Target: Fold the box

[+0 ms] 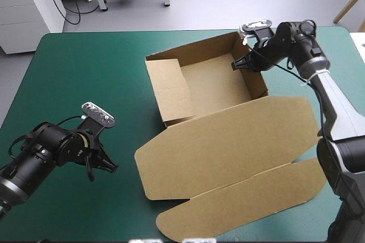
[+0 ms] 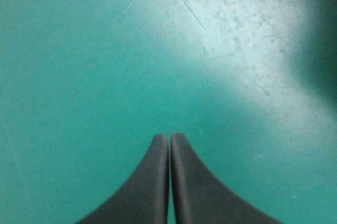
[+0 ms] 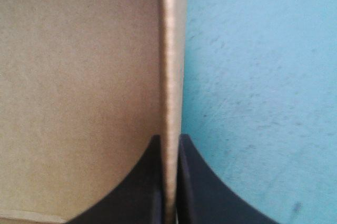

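Gripping the box [image 1: 214, 83] wall in the right pincer [image 3: 169, 139], best held upright, with the left pincer [image 2: 169, 138] clenched empty left of it.

Box [image 1: 228, 140]: matt brown board, faintly grainy. Cover [image 1: 85, 72]: teal-green, matt, finely scratched. Fingers [image 2: 150, 187]: smooth black, dull sheen.

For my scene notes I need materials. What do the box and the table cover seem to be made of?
The box looks like matte brown cardboard: sharp fold creases, and a thin raw edge in the right wrist view. The cover seems a smooth teal-green mat, perhaps vinyl or rubber: fine scratches, dull sheen.
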Controlling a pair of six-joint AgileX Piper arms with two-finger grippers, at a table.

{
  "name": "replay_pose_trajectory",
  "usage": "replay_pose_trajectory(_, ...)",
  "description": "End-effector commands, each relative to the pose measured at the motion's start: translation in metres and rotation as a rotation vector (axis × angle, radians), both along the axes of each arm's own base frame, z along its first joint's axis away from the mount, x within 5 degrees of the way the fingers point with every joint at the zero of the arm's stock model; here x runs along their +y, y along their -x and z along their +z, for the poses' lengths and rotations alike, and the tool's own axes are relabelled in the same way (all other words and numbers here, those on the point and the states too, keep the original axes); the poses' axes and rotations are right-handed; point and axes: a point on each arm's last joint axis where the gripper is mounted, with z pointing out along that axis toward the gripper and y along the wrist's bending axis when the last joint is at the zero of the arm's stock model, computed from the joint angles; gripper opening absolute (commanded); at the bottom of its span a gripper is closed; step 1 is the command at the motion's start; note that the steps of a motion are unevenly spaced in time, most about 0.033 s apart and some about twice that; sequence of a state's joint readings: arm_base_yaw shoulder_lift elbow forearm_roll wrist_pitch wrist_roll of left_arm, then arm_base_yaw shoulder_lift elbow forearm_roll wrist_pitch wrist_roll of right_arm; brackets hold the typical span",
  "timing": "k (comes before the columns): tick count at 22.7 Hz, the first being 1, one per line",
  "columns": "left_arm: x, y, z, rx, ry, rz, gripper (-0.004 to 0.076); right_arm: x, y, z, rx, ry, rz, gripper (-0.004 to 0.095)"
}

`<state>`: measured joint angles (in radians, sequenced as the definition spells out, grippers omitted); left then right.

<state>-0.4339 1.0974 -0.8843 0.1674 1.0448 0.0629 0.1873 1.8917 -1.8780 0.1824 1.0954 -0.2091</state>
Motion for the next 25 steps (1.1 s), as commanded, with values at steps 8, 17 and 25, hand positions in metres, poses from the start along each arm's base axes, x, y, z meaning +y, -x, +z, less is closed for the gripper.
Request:
replay_pose_trajectory(8, -0.001, 0.001, 0.01, -0.039, 0.029, 0.005, -0.001, -0.157, 0.029, 0.077, -0.24, 0.019, -0.38, -0.0019)
replay_pose_trajectory(17, -0.001, 0.0, 0.01, -0.05, 0.034, 0.003, -0.001, -0.257, 0.054, 0.071, -0.232, -0.037, -0.627, -0.0018)
replay_pose_trajectory(25, -0.001, -0.001, 0.011, -0.065, 0.032, 0.0, -0.001, -0.288, 0.045, 0.035, -0.133, -0.039, -0.685, 0.0001)
